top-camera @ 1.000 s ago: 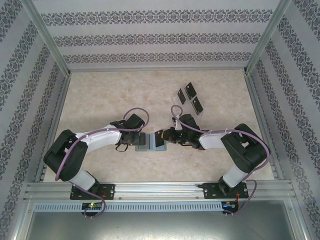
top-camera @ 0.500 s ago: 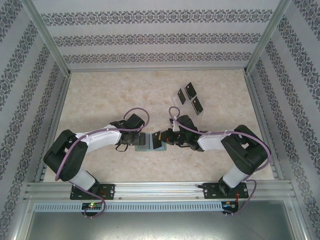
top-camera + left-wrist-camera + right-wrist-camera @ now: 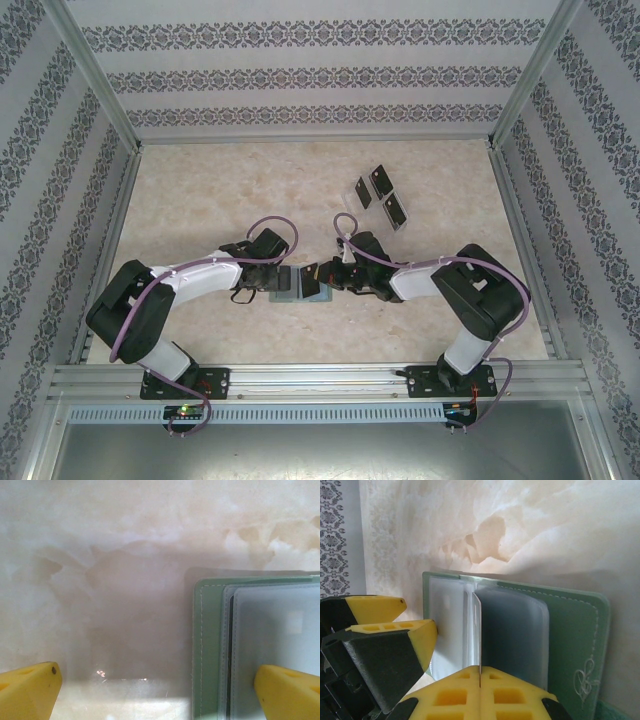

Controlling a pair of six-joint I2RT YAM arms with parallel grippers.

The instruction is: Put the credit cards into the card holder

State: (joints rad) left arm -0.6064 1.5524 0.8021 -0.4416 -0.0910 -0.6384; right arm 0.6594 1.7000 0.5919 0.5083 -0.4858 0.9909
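Near the table's middle: right gripper [image 3: 480, 672], fingers pressed together, pinching one credit card [image 3: 479, 630] held edge-on, apparently at the mouth of a clear sleeve. Left gripper [image 3: 160, 695], spread wide, one finger [image 3: 287, 690] bearing on the sleeves, the other over bare table [image 3: 100, 580]. Card holder [image 3: 575, 630], one, lying open between the two tools, long axis left to right; its pockets sit directly ahead of the held card. Loose credit cards [image 3: 381, 180], three, far right, well apart from the holder, nearer the right arm.
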